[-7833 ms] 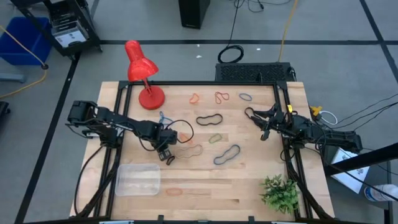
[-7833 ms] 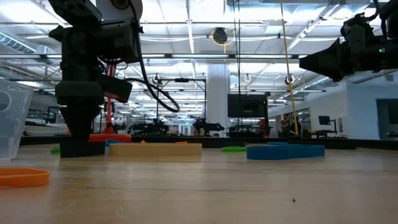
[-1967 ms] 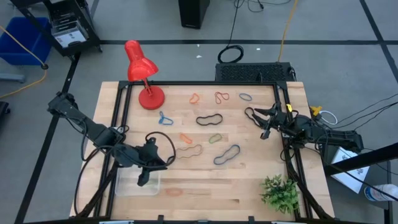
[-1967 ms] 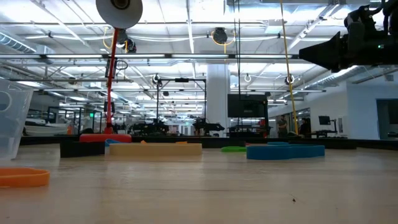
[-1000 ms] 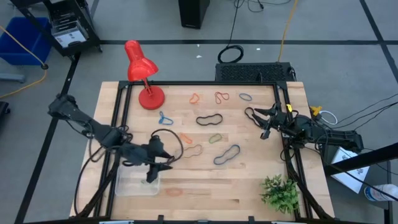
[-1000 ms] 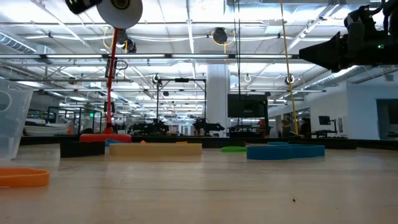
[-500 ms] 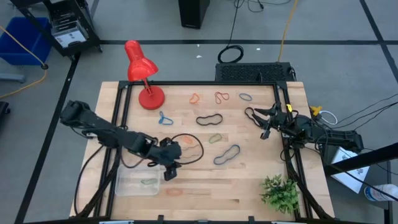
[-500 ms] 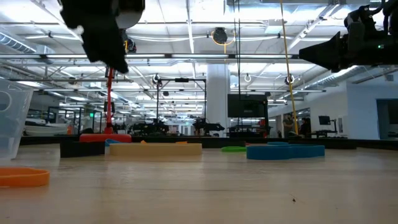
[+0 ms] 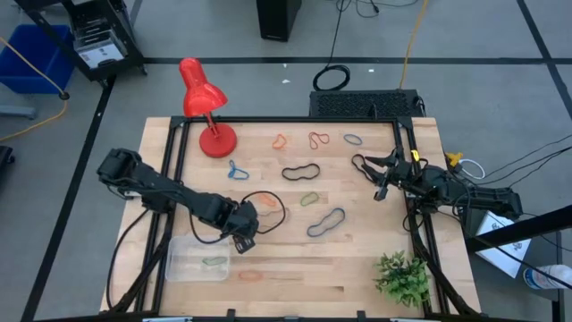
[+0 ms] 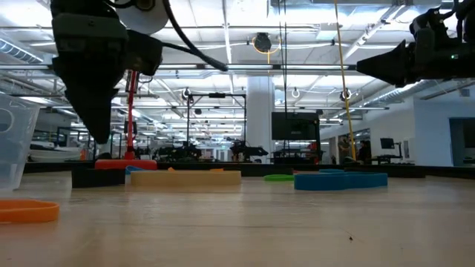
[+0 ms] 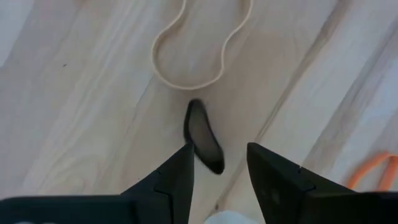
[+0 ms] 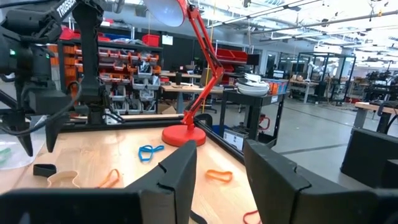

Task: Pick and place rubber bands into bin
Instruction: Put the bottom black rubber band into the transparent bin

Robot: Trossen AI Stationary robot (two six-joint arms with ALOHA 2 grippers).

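Note:
My left gripper (image 11: pixel 217 171) hangs open, fingers pointing down, just right of the bin (image 9: pixel 183 259). A small black rubber band (image 11: pixel 204 138) lies flat on the wood, its near end between the two fingertips; I see no touch. A tan band (image 11: pixel 199 50) lies just beyond it. The clear bin holds a green band (image 9: pixel 213 262). More rubber bands lie loose: black (image 9: pixel 301 171), dark blue (image 9: pixel 326 222), green (image 9: pixel 309 199), orange (image 9: pixel 250 275). My right gripper (image 9: pixel 378 183) waits open and empty at the table's right edge.
A red desk lamp (image 9: pixel 204 107) stands at the far left of the table. A green plant (image 9: pixel 402 277) sits at the near right corner. Further bands, orange (image 9: pixel 280 140), red (image 9: pixel 319 139) and blue (image 9: pixel 353 139), lie along the far edge.
My left gripper has gone from above the bin toward the table's right edge and come down over the small black band. The green band now lies uncovered in the bin.

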